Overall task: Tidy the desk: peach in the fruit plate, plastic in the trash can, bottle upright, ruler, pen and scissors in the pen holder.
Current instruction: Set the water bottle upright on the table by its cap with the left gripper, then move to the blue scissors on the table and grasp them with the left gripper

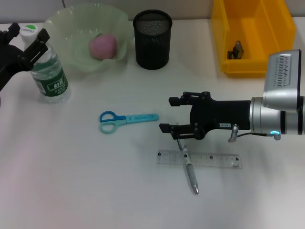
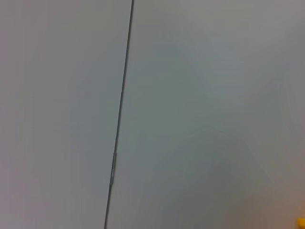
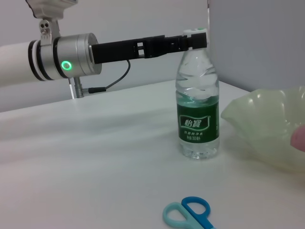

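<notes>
A clear water bottle (image 1: pixel 51 76) with a green label stands upright at the far left; it also shows in the right wrist view (image 3: pixel 198 114). My left gripper (image 1: pixel 31 37) is open, with a finger on each side of the bottle's cap. My right gripper (image 1: pixel 175 114) is open and empty, just above the upper end of a silver pen (image 1: pixel 190 169). The pen lies across a clear ruler (image 1: pixel 214 160). Blue scissors (image 1: pixel 125 119) lie left of my right gripper. The pink peach (image 1: pixel 103 46) sits in the pale green fruit plate (image 1: pixel 71 28). The black mesh pen holder (image 1: pixel 152 40) stands behind.
A yellow bin (image 1: pixel 252 62) at the back right holds a crumpled piece of plastic (image 1: pixel 237 50). The left wrist view shows only a plain pale surface with a thin dark seam (image 2: pixel 119 114).
</notes>
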Available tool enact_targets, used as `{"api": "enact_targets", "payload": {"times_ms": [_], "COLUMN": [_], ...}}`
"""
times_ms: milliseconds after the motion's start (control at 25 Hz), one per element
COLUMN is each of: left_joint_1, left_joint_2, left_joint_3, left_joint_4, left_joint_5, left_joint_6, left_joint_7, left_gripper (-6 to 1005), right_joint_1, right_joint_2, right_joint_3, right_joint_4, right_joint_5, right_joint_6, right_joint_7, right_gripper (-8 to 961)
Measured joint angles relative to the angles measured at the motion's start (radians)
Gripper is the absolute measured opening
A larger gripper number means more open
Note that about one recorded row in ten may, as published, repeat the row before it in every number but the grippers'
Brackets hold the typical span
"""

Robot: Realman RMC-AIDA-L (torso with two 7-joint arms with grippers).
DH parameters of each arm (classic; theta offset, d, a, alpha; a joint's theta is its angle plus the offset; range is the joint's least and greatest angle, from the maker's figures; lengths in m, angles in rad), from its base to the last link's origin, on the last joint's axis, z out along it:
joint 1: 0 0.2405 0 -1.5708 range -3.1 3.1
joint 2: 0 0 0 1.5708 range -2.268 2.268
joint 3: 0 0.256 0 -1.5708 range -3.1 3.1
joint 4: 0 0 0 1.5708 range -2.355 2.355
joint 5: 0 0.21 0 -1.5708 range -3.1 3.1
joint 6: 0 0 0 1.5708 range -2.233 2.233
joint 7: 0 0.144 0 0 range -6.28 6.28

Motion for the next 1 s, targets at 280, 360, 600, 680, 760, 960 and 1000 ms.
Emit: {"api": "enact_targets", "payload": {"times_ms": [280, 360, 600, 680, 760, 960, 1000], "left_joint_1": [0.011, 0.020, 0.045, 0.047, 0.043, 0.035, 0.034], "left_joint_2": [0.008, 0.009, 0.036, 0.063, 0.084, 0.085, 0.080], "left_joint_3": [-0.002, -0.002, 0.024, 0.077, 0.136, 0.238, 0.242], "left_joint_4": [0.019, 0.040, 0.078, 0.084, 0.089, 0.125, 0.129], "left_joint_5": [-0.039, -0.040, -0.020, 0.028, 0.092, 0.305, 0.332], "left_joint_6": [0.129, 0.175, 0.343, 0.420, 0.468, 0.480, 0.476], "left_joint_7": [-0.145, -0.208, -0.374, -0.433, -0.458, -0.449, -0.445], "left_gripper": [795, 795, 794, 794, 794, 794, 794], "right_joint_1": [0.000, 0.000, -0.001, -0.004, -0.010, -0.017, -0.018], "right_joint_2": [0.000, 0.000, -0.002, -0.003, -0.004, -0.007, -0.008], "right_joint_3": [0.005, 0.006, 0.010, 0.016, 0.023, 0.029, 0.028], "right_joint_4": [0.001, 0.001, -0.001, -0.005, -0.015, -0.053, -0.065], "right_joint_5": [0.000, 0.000, 0.000, 0.003, 0.013, 0.029, 0.029], "right_joint_6": [0.000, 0.000, -0.002, -0.020, -0.040, -0.062, -0.067], "right_joint_7": [0.000, 0.000, 0.000, 0.002, 0.006, 0.059, 0.082], "right_gripper": [779, 779, 779, 779, 779, 779, 779]}}
